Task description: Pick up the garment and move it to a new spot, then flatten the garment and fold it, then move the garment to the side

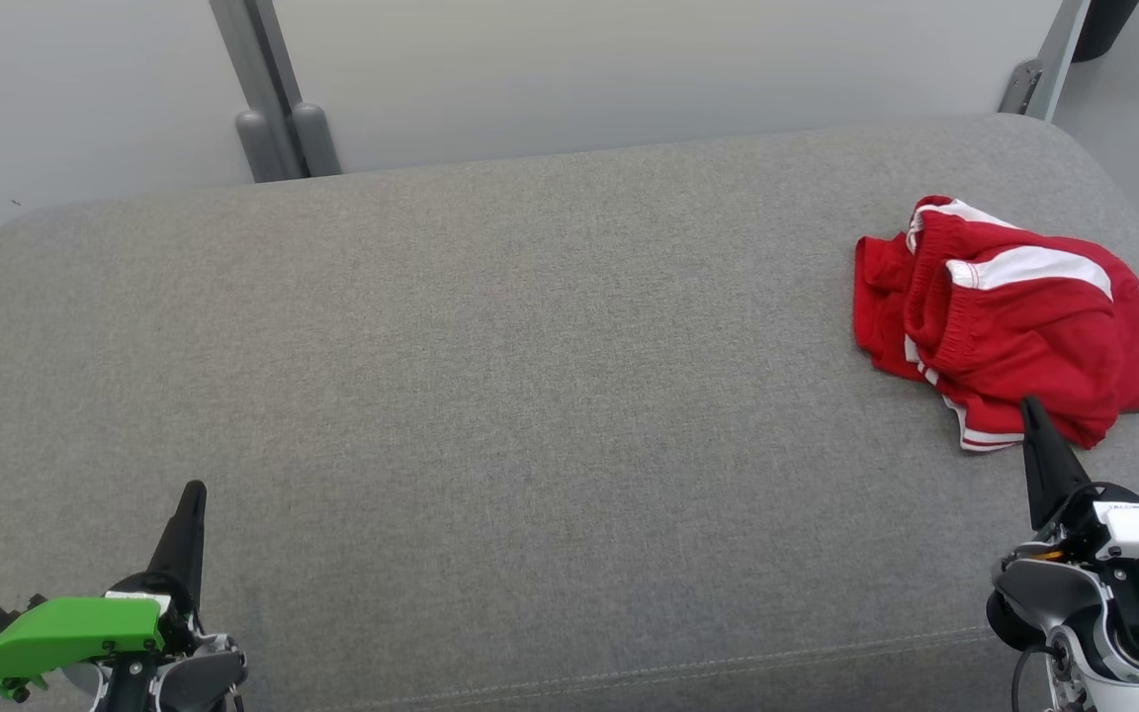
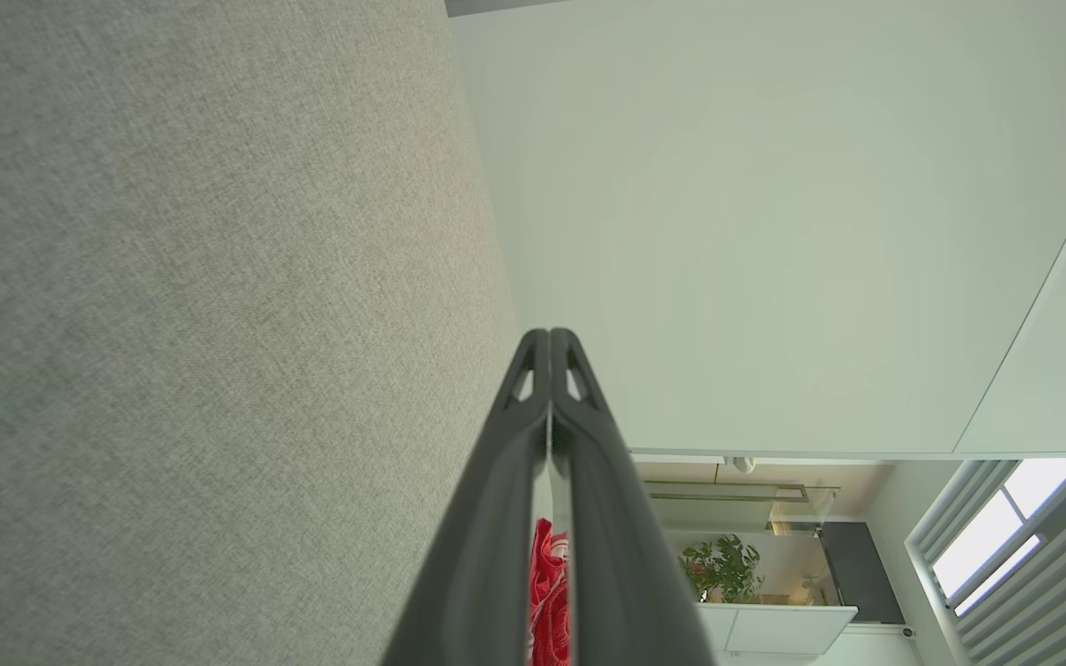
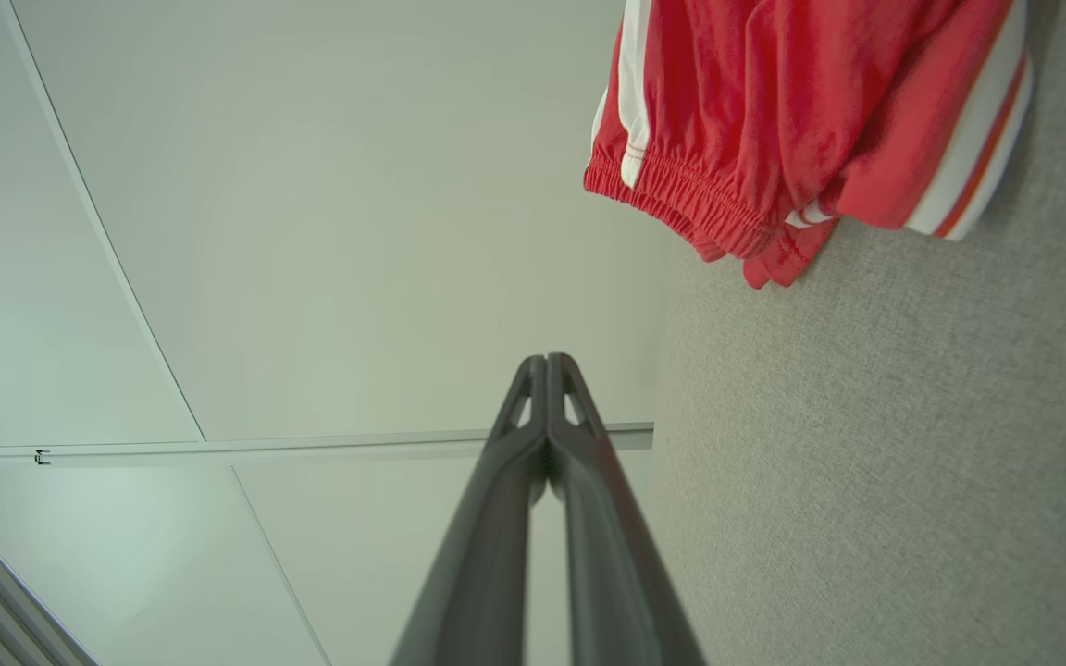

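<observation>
Both hands sit nearest me, low at the near edge of the head view. Left hand (image 1: 191, 499): fingers pressed together, pointing away over bare fabric, nothing in it. Right hand (image 1: 1032, 415): fingers likewise closed tip to tip, empty. Its tip overlaps the garment's near hem in the head view. The right wrist view, though, puts the cloth ahead and off to one side with grey fabric between, so I read the overlap as line of sight, not contact.

Garment (image 1: 1014, 316): red shorts with white stripes, far right on the grey cushion (image 1: 530, 346), close to its rounded corner. It lies bunched, with the elastic waistband (image 3: 676, 199) ruffled and a striped hem poking out at the near side. Not flat. My judgement is that this fits either a heap waiting to be lifted to a new spot or a loose fold already set aside. The lie alone doesn't settle it. The right hand is parked on the garment's side, which suits either a reach or a retreat.

Surface: woven grey upholstery, soft, with a seam (image 1: 728, 661) along the near edge. Thin cloth will likely drag on this weave rather than slide.

Room: pale wall panels (image 1: 629, 69) behind, grey metal posts (image 1: 273, 119) between them. The left wrist view catches a potted plant (image 2: 723, 566) and a slatted window (image 2: 1005, 546) beyond.
</observation>
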`<state>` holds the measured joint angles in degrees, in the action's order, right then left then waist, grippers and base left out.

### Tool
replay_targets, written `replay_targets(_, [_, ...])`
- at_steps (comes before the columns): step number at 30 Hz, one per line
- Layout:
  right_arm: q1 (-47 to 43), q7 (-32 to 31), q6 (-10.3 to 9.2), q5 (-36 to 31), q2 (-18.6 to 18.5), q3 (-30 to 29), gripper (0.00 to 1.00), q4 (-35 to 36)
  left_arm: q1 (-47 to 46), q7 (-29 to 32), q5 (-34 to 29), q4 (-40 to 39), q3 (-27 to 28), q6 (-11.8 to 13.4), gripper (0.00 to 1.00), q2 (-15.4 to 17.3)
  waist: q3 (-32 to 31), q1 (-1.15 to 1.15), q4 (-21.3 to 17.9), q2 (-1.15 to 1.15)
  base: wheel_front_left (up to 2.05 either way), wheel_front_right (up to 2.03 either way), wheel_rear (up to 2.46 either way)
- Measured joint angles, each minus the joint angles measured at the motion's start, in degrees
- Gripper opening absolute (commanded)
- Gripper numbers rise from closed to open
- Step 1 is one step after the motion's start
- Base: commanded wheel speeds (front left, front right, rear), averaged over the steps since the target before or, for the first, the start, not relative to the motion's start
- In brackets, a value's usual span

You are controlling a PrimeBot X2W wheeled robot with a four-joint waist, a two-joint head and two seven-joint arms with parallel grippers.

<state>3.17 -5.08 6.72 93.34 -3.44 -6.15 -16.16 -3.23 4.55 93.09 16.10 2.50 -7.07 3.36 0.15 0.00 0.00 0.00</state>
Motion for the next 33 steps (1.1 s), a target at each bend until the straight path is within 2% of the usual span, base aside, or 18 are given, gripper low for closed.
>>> replay_targets(33, [0.0,0.0,0.00,0.0,0.0,-0.1,0.00,0.0,0.0,0.0,0.0,-0.1,0.2,0.0,0.00,0.0,0.0,0.00,0.0,0.00,0.00,0.00,0.00])
